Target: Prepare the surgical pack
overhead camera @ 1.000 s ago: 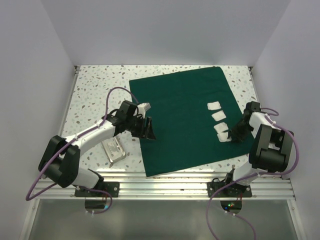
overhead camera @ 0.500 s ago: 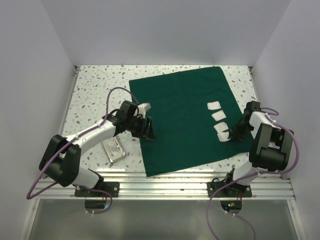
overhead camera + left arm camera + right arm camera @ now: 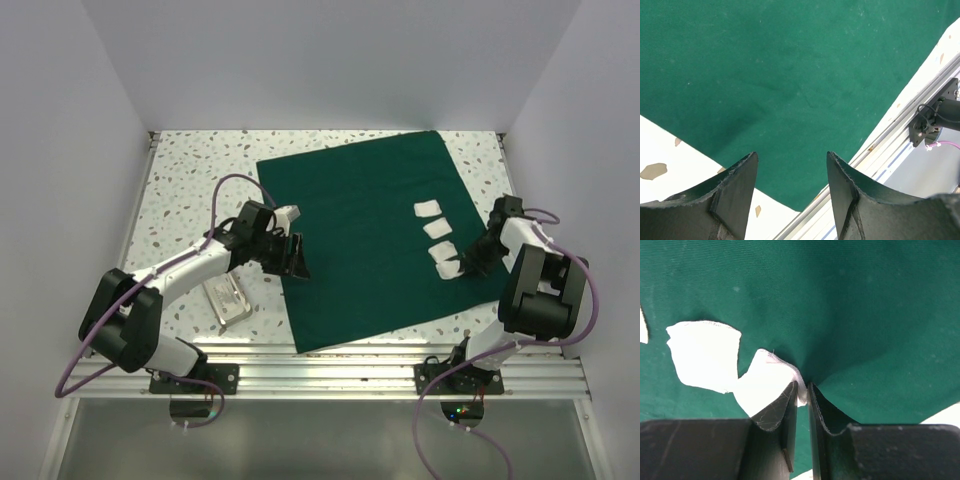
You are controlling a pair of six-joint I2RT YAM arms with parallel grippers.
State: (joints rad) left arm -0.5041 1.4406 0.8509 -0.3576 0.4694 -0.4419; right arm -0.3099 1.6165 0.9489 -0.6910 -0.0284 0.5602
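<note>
white pad [image 3: 765, 385]: corner hidden in right claw [image 3: 802, 386] | tray [image 3: 214, 296]: contents unclear

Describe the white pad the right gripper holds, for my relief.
On the dark green cloth, four white pads line its right edge. Yours is the nearest pad to the arm bases, the only one pinched by the right gripper.

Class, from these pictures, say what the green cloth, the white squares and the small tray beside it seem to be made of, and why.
The green cloth: woven fabric, matte; it puckers softly and shows a fine weave. The white squares: probably gauze or thin fabric, with frayed edges and a curling corner. The tray: likely metal, grey with a dull shine; too small to be sure.
</note>
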